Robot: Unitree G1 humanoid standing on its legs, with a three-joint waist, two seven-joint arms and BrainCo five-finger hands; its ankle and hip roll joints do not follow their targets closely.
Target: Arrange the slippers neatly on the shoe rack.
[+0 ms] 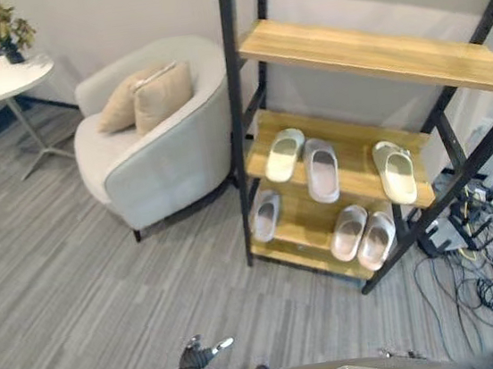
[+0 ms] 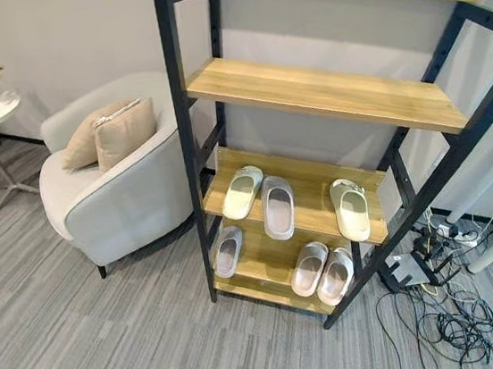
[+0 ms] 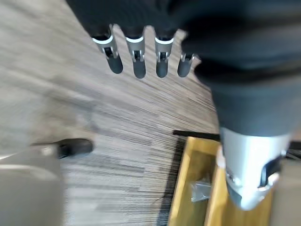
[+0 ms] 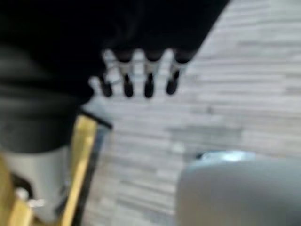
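All six slippers (image 1: 322,169) sit on the shoe rack (image 1: 354,180) already. Both hands hang empty, left hand (image 3: 136,56) and right hand (image 4: 136,77) fingers relaxed. Probably just straightening the lone ones next.

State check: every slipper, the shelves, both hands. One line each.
cream slipper: second-lowest shelf, left, angled
grey slipper: same shelf, beside the cream one
pale green slipper: same shelf, right, apart
lone grey slipper: bottom shelf, left
beige pair: bottom shelf, right, side by side
upper shelf: bare
left hand: open, holding nothing
right hand: open, holding nothing
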